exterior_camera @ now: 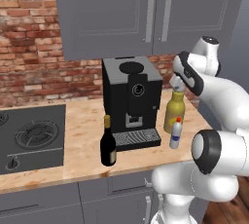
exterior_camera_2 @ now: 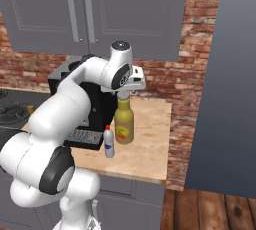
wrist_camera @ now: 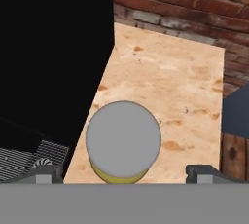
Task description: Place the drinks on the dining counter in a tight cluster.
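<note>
We see the gripper (wrist_camera: 124,173) poised directly above the fat yellow-olive bottle (exterior_camera: 174,113), its jaws spread wide with one fingertip on either side of the grey cap (wrist_camera: 123,138) and nothing held between them. In the hand view the cap sits between the two dark fingertips (wrist_camera: 46,173) without touching either. That bottle stands upright on the wooden counter (exterior_camera: 82,125), just right of the black coffee machine (exterior_camera: 131,99) and near the brick wall (exterior_camera: 34,43). The small clear red-capped bottle (exterior_camera: 175,134) stands just in front of it, close to the corner of the machine's drip tray (exterior_camera: 136,139); we cannot tell whether the two bottles touch. The dark wine bottle (exterior_camera: 108,142) with its tan neck stands upright near the counter's front edge, at the left front corner of the drip tray and well apart from the other two. A stove (exterior_camera: 29,138) is set into the counter farther left, and grey cabinets (exterior_camera: 146,9) hang above the machine. From the right base view we see the arm bent over the coffee machine, with the hand directly over the yellow-olive bottle's neck.
</note>
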{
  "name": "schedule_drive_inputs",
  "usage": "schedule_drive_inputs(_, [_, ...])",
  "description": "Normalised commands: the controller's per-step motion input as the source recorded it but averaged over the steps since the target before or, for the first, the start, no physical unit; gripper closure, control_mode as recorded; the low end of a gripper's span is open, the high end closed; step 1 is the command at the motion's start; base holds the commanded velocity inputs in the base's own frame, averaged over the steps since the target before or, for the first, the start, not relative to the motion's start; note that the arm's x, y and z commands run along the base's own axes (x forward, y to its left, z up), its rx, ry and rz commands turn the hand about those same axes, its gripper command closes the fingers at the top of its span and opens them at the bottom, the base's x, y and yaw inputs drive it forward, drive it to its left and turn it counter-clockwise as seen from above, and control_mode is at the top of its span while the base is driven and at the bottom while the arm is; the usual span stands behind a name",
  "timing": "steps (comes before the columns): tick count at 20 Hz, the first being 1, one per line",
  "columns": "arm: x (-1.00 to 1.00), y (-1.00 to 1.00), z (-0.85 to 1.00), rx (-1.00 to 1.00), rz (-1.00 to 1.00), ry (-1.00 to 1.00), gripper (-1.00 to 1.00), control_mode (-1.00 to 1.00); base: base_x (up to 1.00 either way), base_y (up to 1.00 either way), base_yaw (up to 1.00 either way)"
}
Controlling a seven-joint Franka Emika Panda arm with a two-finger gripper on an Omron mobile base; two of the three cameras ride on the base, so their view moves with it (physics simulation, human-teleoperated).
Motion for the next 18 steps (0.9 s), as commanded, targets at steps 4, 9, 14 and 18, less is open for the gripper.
schedule_drive_inputs(4, [0.00,0.09,-0.21,0.00,0.00,-0.01,-1.00,-1.00,0.00,0.00,0.00])
schedule_drive_inputs(9, [0.00,0.13,-0.06,0.00,0.00,-0.01,-1.00,-1.00,0.00,0.00,0.00])
schedule_drive_inputs(14, [0.00,0.06,-0.02,0.00,0.00,-0.01,-1.00,-1.00,0.00,0.00,0.00])
schedule_drive_inputs(18, [0.00,-0.01,-0.01,0.00,0.00,0.00,-1.00,-1.00,0.00,0.00,0.00])
